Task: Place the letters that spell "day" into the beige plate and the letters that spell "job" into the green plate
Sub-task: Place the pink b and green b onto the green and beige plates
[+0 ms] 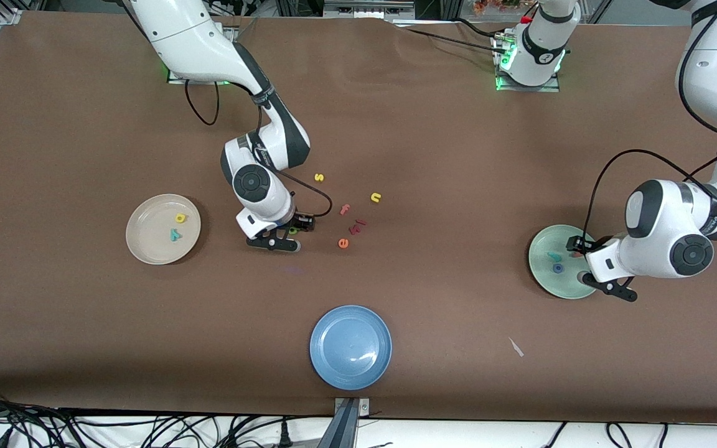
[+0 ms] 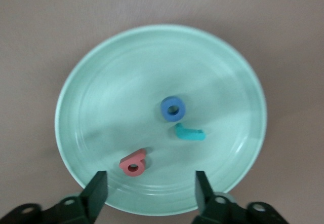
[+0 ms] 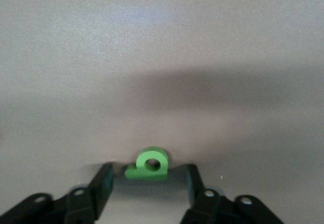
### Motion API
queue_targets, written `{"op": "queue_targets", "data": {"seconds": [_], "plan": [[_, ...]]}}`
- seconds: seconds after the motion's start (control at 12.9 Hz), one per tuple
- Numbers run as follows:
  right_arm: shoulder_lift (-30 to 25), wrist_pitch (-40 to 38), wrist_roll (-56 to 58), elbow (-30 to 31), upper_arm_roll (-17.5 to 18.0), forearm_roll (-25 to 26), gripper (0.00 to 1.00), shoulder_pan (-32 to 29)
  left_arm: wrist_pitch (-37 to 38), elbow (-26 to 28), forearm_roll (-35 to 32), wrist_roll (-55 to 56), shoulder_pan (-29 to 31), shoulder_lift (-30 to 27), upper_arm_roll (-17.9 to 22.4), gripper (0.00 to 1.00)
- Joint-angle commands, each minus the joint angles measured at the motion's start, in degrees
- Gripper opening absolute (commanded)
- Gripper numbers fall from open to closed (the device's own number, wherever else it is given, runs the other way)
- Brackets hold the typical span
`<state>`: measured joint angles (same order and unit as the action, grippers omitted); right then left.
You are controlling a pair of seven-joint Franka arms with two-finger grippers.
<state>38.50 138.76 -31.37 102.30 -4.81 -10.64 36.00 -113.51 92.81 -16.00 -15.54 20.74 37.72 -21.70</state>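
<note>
I see a brown table (image 1: 396, 124) from above, and I tell it from the right arm's end toward the left arm's end. The beige plate (image 1: 147, 246) lies first, with the yellow d (image 1: 180, 218) and the teal y (image 1: 175, 234) lying in it. Next comes my right claw (image 1: 292, 231), low at the table, its fingers (image 3: 101, 186) spread on either side of the green a (image 3: 148, 164) and not touching it; the a lies on the table. Just past it, loose letters are scattered: a yellow s (image 1: 318, 177), a salmon f (image 1: 345, 209), an orange e (image 1: 343, 243) and a yellow n (image 1: 376, 197). A blue plate (image 1: 350, 373) sits nearer the camera than these. Last is the green plate (image 2: 101, 72). In it lie the blue o (image 2: 173, 108), the teal j (image 2: 190, 133) and the pink b (image 2: 133, 164). My left claw (image 2: 151, 189) hangs over that plate's rim, fingers spread and pinching nothing.
</note>
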Motion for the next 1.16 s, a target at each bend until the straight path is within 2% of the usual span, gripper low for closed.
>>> {"op": "queue_targets", "data": {"seconds": [0.0, 0.08, 0.23, 0.47, 0.62, 0.7, 0.78, 0.85, 0.93, 1.09], "plan": [[-1.59, 0.72, 0.70, 2.20, -0.11, -0.08, 0.58, 0.38, 6.52, 0.01, 0.08, 0.85, -1.14, -6.95, -2.45, 1.00], [-1.59, 0.81, 0.78, 2.20, -0.20, -0.08, 0.57, 0.38, 9.60, -0.69, 2.61, 2.78, -1.14, -8.35, -4.38, 1.00], [-1.59, 0.90, 1.14, 2.20, -0.20, -0.17, 0.53, 0.38, 14.43, -2.62, 3.51, 7.08, -1.23, -10.82, -7.72, 1.00], [-1.59, 0.99, 1.14, 2.11, -0.20, -0.26, 0.40, 0.38, 24.63, -8.77, 3.69, 7.89, -1.22, -14.16, -11.42, 1.00], [-1.59, 0.99, 1.05, 2.11, -0.20, -0.26, 0.31, 0.38, 28.50, -12.73, 3.95, 7.28, -1.14, -15.83, -12.40, 1.00], [-1.59, 0.81, 1.05, 1.94, -0.20, -0.35, 0.29, 0.38, 28.70, -12.22, 5.35, 7.45, -1.22, -18.45, -11.79, 1.00], [-1.59, 0.64, 1.13, 1.76, -0.37, -0.35, 0.28, 0.38, 28.70, -12.74, 6.06, 7.45, -1.49, -19.78, -10.04, 1.00], [-1.59, 0.64, 1.31, 1.58, -0.46, -0.35, 0.27, 0.38, 28.61, -12.83, 8.41, 7.45, -3.93, -21.62, -5.85, 1.00], [-1.68, 0.55, 1.40, 1.50, -0.55, -0.35, 0.26, 0.38, 28.61, -12.48, 12.09, 7.98, -8.21, -23.38, 0.54, 1.00], [-1.68, 0.55, 1.31, 1.50, -0.55, -0.44, 0.24, 0.38, 26.78, -11.95, 19.03, 7.90, -13.42, -24.01, 9.53, 1.00]]}}
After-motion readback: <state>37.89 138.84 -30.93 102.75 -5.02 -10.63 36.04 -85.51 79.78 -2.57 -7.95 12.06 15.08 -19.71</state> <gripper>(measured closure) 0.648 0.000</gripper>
